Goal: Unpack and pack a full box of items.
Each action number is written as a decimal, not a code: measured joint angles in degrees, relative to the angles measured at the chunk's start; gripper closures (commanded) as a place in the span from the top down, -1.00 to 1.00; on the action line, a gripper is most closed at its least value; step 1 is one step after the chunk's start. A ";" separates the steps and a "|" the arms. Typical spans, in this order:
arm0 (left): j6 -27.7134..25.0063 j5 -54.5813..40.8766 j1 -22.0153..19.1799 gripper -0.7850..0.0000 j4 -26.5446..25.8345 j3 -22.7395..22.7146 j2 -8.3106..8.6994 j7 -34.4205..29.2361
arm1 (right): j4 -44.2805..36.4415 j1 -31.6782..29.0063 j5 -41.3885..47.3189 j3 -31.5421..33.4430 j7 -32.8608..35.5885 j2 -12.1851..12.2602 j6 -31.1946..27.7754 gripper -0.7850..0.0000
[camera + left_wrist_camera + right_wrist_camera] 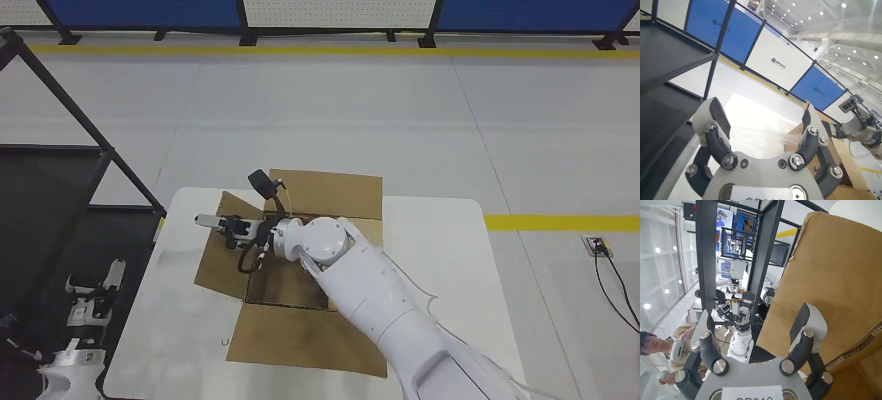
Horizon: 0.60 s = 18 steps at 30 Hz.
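Box (330,195), brown cardboard, stands on the left half of the tabletop (440,250) with its flaps folded outward. The far flap reaches close to the far edge and the near flap (305,340) lies toward the near edge. What is inside cannot be made out.

The right arm comes in from the near right corner and crosses over the box. The right gripper (215,222) hangs above the left flap (222,265), pointing toward the left edge of the tabletop. Its fingers are spread wide and hold nothing. In the right wrist view the flap's cardboard rises just beside one finger (806,317), with its edge showing in the gap. Whether they touch I cannot tell.

The left gripper (762,113) is off the table, beyond the left edge near the near left corner, next to a black rack (60,200). Its fingers are also spread wide, with nothing between them. It is well apart from the box.
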 measured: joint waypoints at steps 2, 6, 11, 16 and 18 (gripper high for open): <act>-0.34 0.46 0.71 1.00 -1.10 0.98 -0.02 -0.71 | 1.00 0.00 -0.34 -0.41 -1.68 -0.63 -0.65 1.00; -0.11 3.56 0.53 1.00 -1.92 4.60 -0.16 -0.79 | 2.75 0.31 -0.71 -0.82 -3.88 -1.60 -0.68 1.00; -0.22 6.33 0.23 1.00 -2.62 8.45 -0.27 -0.92 | 4.56 0.75 -0.87 -0.65 -4.85 -2.12 -1.36 1.00; -0.02 9.60 -0.25 1.00 -2.08 10.85 -0.19 -1.50 | 5.56 0.85 -0.74 -0.01 -4.81 -2.06 -2.65 1.00; 0.06 10.93 -0.59 1.00 -1.52 11.48 -0.14 -1.51 | 5.68 0.86 -0.76 0.22 -4.73 -1.97 -3.06 1.00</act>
